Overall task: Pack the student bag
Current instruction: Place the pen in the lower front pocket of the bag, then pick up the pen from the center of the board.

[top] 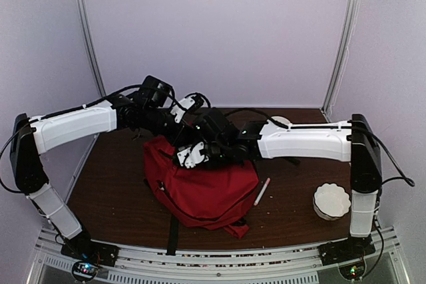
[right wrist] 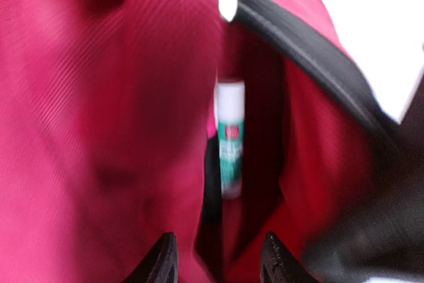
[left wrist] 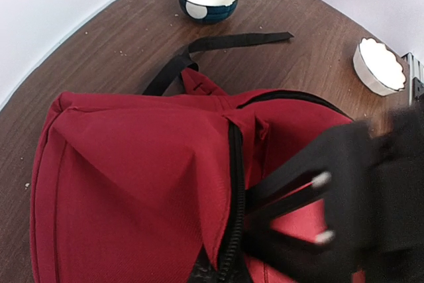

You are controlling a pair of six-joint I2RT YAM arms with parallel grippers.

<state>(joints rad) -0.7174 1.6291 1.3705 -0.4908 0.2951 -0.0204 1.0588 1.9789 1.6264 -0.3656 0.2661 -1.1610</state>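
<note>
Student bag [top: 200,187], centre of the bench [top: 113,184]. Left pincer [top: 174,136], closed at the bag's upper-left edge, seemingly pinches the zip flap so the mouth gapes. Right pincer [right wrist: 218,260], jaws parted and empty, hangs over that gap, where a white-and-green tube [right wrist: 230,138] lies inside.

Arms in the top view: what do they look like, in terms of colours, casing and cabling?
The left arm and right arm match: white shells on the long segments, bulky black joints between them, and thin black cables looping alongside. The wrists are black with small white parts. The right hand ends in two dark, tapered fingertips.
</note>
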